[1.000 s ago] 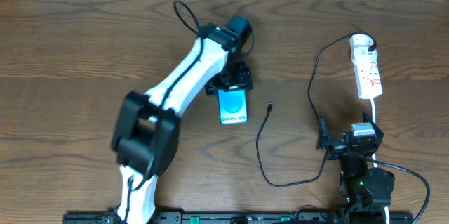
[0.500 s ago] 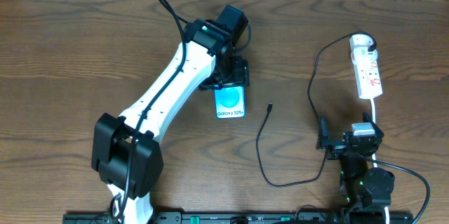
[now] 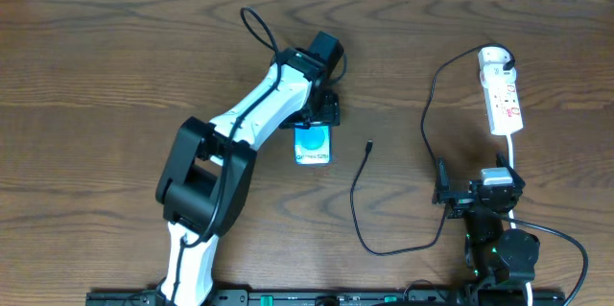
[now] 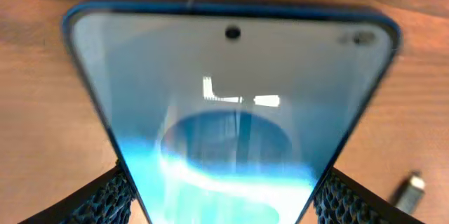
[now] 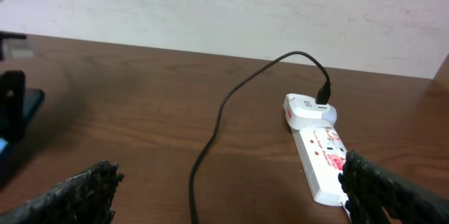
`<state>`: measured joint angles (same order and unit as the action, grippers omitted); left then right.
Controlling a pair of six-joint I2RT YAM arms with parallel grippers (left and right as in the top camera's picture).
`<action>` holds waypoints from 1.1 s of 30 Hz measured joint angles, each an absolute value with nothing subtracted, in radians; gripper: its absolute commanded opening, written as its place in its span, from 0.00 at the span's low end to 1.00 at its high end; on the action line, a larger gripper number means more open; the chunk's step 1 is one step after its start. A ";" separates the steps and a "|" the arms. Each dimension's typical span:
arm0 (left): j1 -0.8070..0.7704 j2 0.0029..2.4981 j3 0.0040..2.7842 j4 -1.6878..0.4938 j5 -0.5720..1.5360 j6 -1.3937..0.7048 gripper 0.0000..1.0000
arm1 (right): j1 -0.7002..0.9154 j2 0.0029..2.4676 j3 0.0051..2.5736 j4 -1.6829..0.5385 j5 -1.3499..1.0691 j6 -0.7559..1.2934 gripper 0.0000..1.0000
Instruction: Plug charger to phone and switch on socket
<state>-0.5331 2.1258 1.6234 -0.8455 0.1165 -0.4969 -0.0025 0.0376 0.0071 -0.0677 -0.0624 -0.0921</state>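
The left arm, white shell with black joints, rises from the near left edge, bends at a raised elbow and reaches far and right to the middle of the brown, grained wooden table (image 3: pixel 115 57). Its left gripper (image 3: pixel 315 119) pinches the small rectangular smartphone with a blue frame and glossy blue-and-white screen (image 3: pixel 314 143) by the long sides. In the wrist view, the knurled black fingers (image 4: pixel 112 197) press against both edges. Whether the phone's near end rests on the wood cannot be told.

The right arm sits folded low at the near right. Its right gripper (image 3: pixel 480 189) is spread wide, with nothing between the rough black pads (image 5: pixel 77 196).

The long thin black charger cable (image 3: pixel 352 196) curls across the table. Its small connector tip (image 3: pixel 368 146) lies just right of the phone, and its plug sits in the rounded far end of the narrow white plastic power strip with red markings (image 3: pixel 501 95), which lies at the far right.
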 measured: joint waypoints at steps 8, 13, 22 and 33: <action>-0.533 2.188 1.623 -0.786 0.112 -0.498 0.87 | -0.002 0.038 0.007 -0.068 -0.062 -0.092 0.99; -0.533 2.188 1.623 -0.789 0.112 -0.496 0.96 | -0.002 0.038 0.007 -0.068 -0.062 -0.092 0.99; -0.540 2.185 1.607 -0.773 0.098 -0.505 0.97 | -0.002 0.038 0.007 -0.067 -0.062 -0.092 0.99; -0.546 2.167 1.568 -0.695 0.064 -0.543 0.97 | -0.002 0.038 0.007 -0.068 -0.062 -0.092 0.99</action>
<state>-0.5461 2.1674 1.5677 -0.6952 0.0639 -0.5426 -0.0025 0.0376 0.0067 -0.0677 -0.0620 -0.0921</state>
